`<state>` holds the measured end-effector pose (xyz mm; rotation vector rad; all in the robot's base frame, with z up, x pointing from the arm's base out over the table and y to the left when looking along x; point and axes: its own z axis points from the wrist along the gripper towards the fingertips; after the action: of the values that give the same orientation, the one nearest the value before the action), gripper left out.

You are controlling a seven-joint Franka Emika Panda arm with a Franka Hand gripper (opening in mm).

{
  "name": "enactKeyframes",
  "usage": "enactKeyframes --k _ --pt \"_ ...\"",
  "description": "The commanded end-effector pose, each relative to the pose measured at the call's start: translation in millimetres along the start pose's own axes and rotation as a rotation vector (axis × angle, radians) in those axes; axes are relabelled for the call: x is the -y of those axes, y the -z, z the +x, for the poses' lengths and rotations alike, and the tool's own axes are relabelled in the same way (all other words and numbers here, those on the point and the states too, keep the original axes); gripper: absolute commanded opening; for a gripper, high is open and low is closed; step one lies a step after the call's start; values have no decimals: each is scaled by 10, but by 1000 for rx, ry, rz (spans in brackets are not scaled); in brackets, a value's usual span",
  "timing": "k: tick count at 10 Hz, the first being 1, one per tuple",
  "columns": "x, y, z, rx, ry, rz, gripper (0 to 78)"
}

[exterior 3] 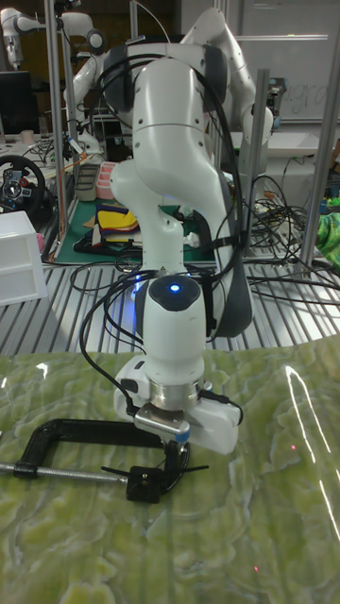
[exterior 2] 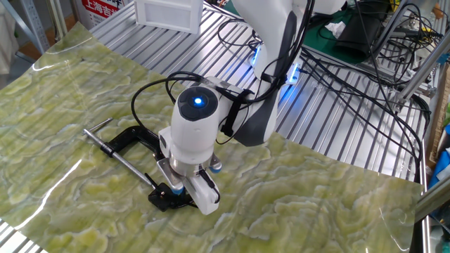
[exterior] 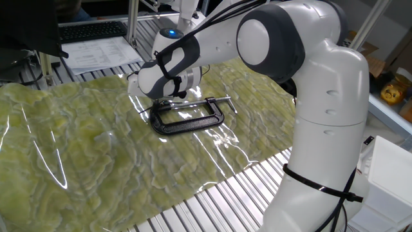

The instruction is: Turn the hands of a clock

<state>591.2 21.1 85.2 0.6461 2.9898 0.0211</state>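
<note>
Gripper (exterior 2: 184, 191) lowered onto the jaw end of the black clamp (exterior 2: 133, 140), directly beneath it, where the clock presumably sits, hidden. Fingers open or shut: cannot be told. Turning apparently under way; progress unreadable.

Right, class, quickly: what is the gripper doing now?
Gripper: down at the jaw end of the black C-clamp; open or shut cannot be told.

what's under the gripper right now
The jaw end of the black C-clamp lying on the green mat. The gripper covers that spot, so the clock and the fingertips are hidden.
</note>
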Motion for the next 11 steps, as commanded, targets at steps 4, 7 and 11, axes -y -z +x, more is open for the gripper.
enactKeyframes --k 4,7,11 --pt "-108 4 -195 22 -57 19 0" --pt "-140 -14 -259 26 -68 21 0" --pt "-176 -51 -341 35 -76 24 0"
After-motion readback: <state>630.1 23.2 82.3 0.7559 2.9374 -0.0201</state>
